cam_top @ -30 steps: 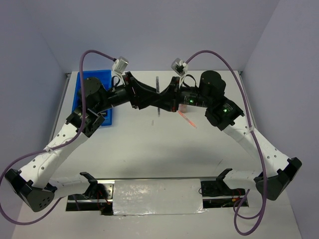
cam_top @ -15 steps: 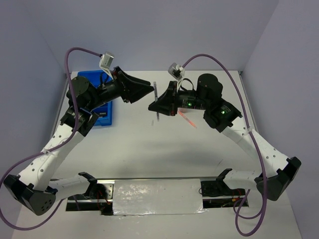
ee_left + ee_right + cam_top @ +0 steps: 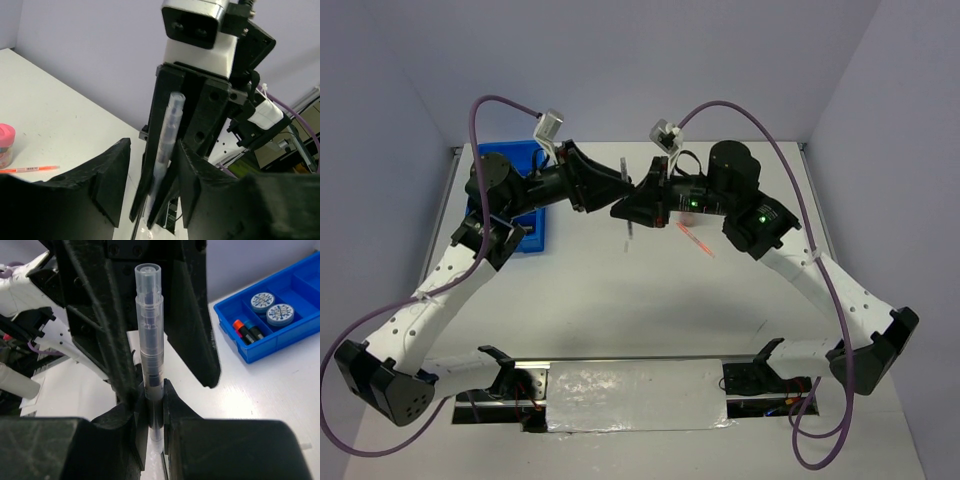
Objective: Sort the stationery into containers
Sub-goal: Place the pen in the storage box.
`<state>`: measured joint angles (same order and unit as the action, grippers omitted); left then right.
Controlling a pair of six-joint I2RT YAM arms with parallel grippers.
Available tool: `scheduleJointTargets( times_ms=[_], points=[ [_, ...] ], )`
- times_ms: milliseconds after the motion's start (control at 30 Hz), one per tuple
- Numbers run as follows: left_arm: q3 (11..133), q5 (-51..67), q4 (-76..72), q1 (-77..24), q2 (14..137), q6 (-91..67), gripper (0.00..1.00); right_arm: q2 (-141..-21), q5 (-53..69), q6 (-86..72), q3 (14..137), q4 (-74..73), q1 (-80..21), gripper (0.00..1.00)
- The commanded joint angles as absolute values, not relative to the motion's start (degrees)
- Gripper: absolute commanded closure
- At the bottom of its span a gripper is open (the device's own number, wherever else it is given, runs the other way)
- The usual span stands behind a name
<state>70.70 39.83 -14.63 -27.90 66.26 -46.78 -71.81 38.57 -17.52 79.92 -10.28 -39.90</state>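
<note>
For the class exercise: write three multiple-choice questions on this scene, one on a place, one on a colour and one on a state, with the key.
1. Where do the two round discs lie?
A. in a compartment of the blue tray
B. loose beside the arms' bases
C. stacked on a highlighter

2. What colour is the thin pen lying on the table?
A. green
B. orange
C. black

3. What is the state of the right gripper?
A. open and empty
B. shut on the clear pen
C. shut on a disc

Key: 1 A, the discs sit side by side in one compartment. 2 B, it shows orange against the white top. 3 B, its fingers pinch the upright pen's lower end.
</note>
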Motion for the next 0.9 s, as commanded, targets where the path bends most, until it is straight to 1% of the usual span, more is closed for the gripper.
scheduleJointTargets(
  times_ms=[0,33,100,133,200,267,300,333,367,400,433,467,500,533,567,600,633,700,733,767,867],
  points=[
    [70.84,40.87,-17.75,-28.21,66.71,-46.32,0.47,-73.12,39.46,-16.01,84.37,-11.24,-41.39,1.0],
    [70.84,40.7,-17.84,-28.21,66.71,-46.23,0.48,-73.73,39.11,-15.47,84.72,-12.03,-41.92,1.0],
    [71.45,40.17,-17.58,-28.21,67.06,-45.71,0.59,-74.09,38.41,-14.5,85.25,-13.53,-42.36,1.0],
    [71.89,39.91,-16.45,-28.21,67.23,-45.44,0.68,-74.18,38.32,-14.33,85.17,-13.54,-42.45,1.0],
    [72.94,39.2,-15.38,-28.21,67.76,-44.39,0.8,-74.0,37.97,-14.24,84.82,-13.53,-42.54,1.0],
    [73.82,37.71,-12.58,-28.21,68.11,-43.42,1.0,-73.74,37.53,-13.8,84.55,-13.62,-42.45,1.0],
    [74.7,36.05,-11.7,-28.21,68.29,-42.81,1.0,-73.74,37.53,-13.71,84.38,-13.8,-42.45,1.0],
    [75.14,34.64,-9.69,-28.13,68.38,-42.45,1.0,-73.65,36.92,-13.71,84.11,-13.8,-42.36,0.82],
    [75.58,32.71,-8.45,-28.04,68.55,-42.19,1.0,-73.48,35.78,-14.06,83.85,-14.06,-42.1,0.58],
    [76.72,30.43,-6.7,-27.78,68.64,-41.58,1.0,-73.3,34.47,-14.24,83.15,-15.02,-41.06,0.08],
    [77.51,23.36,-1.55,-26.47,68.82,-41.49,1.0,-72.26,30.19,-14.67,82.45,-15.64,-40.17,0.0],
    [78.22,19.81,0.42,-25.32,69.34,-41.66,1.0,-71.55,27.71,-15.9,80.27,-15.99,-39.12,0.0],
    [79.53,16.3,3.57,-21.31,69.78,-43.49,1.0,-70.5,25.16,-16.6,79.2,-17.39,-36.5,0.0],
    [80.15,9.13,6.3,-18.57,70.31,-45.16,1.0,-68.31,19.57,-17.31,77.88,-18.1,-35.17,0.0],
    [80.59,6.18,8.68,-15.76,71.18,-46.92,1.0,-67.25,16.55,-18.27,76.83,-19.15,-34.29,0.0],
    [81.29,3.37,14.44,-12.6,73.45,-52.42,1.0,-66.11,13.74,-18.54,74.9,-21.25,-33.41,0.0],
    [81.21,0.29,17.29,-6.39,74.69,-55.78,1.0,-64.18,9.45,-18.89,74.1,-21.97,-32.53,0.0],
    [78.76,0.09,18.99,0.83,79.09,-63.26,1.0,-61.98,8.26,-19.34,72.08,-23.11,-32.26,0.0],
    [77.71,-3.39,18.2,2.97,80.23,-65.63,1.0,-61.35,8.61,-19.42,71.37,-23.03,-32.34,0.0],
    [75.26,-4.56,13.76,5.08,82.51,-68.7,1.0,-60.3,10.01,-20.29,69.89,-22.24,-32.34,0.0],
    [74.09,-7.64,9.34,7.55,88.04,-74.6,1.0,-58.72,12.82,-22.23,67.07,-20.92,-32.26,0.0]
  ],
)
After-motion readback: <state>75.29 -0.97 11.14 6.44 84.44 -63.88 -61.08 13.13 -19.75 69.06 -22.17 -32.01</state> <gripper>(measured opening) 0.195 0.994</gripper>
